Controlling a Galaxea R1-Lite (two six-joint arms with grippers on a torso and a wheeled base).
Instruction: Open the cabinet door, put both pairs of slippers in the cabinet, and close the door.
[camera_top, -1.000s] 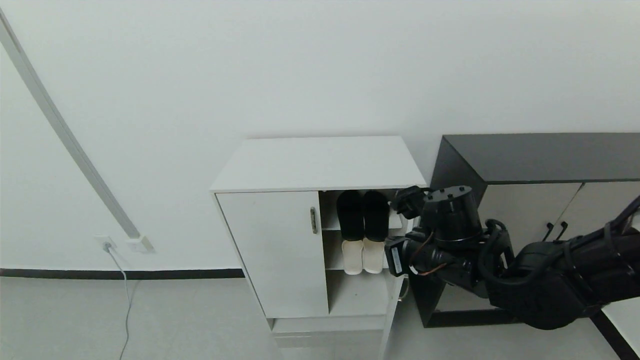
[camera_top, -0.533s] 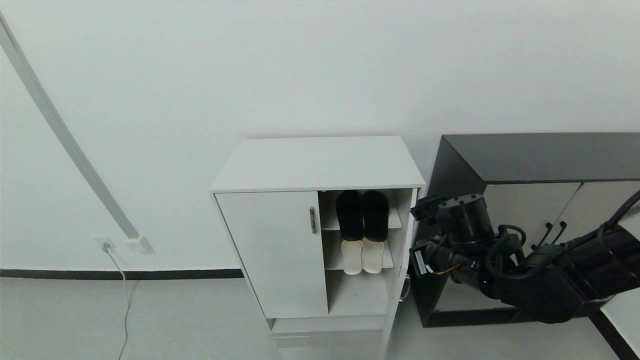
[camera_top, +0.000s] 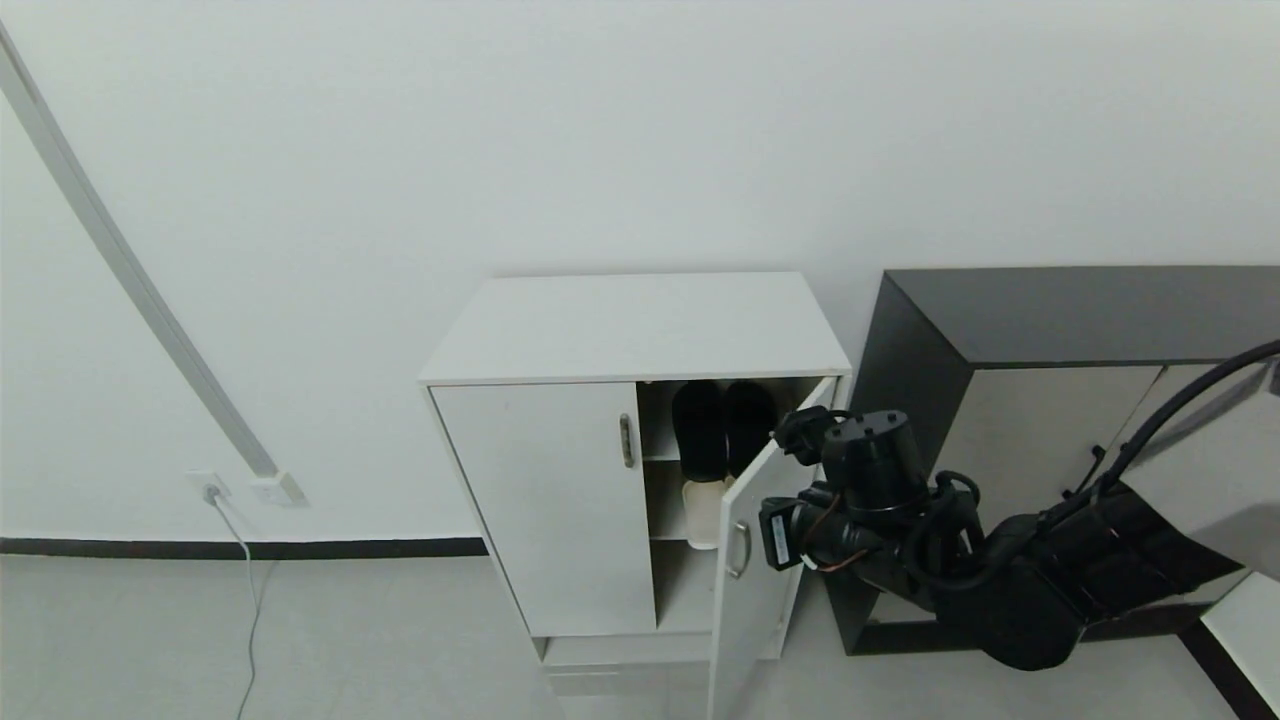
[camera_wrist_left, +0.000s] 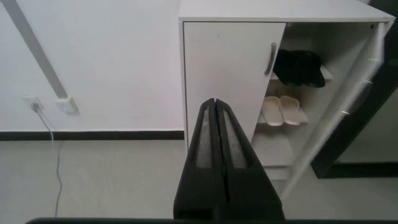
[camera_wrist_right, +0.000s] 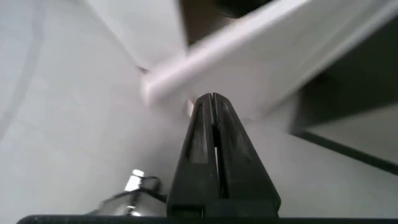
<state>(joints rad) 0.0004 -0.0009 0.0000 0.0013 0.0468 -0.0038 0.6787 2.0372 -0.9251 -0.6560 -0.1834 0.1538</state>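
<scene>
The white cabinet (camera_top: 640, 330) has its left door shut and its right door (camera_top: 760, 570) swung about halfway toward the opening. Inside, a black pair of slippers (camera_top: 705, 430) lies on the upper shelf and a white pair (camera_top: 700, 510) on the shelf below, both partly hidden by the door. My right gripper (camera_top: 797, 428) is shut and rests against the door's outer face near its top edge; in the right wrist view the right gripper (camera_wrist_right: 214, 99) points at the door, with the door handle (camera_wrist_right: 135, 182) close by. My left gripper (camera_wrist_left: 215, 102) is shut and hangs well back from the cabinet (camera_wrist_left: 230, 68).
A dark sideboard (camera_top: 1080, 320) stands right beside the cabinet, behind my right arm. A cable (camera_top: 250, 600) runs from a wall socket (camera_top: 212, 490) at the left down onto the open grey floor.
The right door has swung from fully open to about half shut. My right arm first drew back to the right, behind the door, then moved left against its outer face.
</scene>
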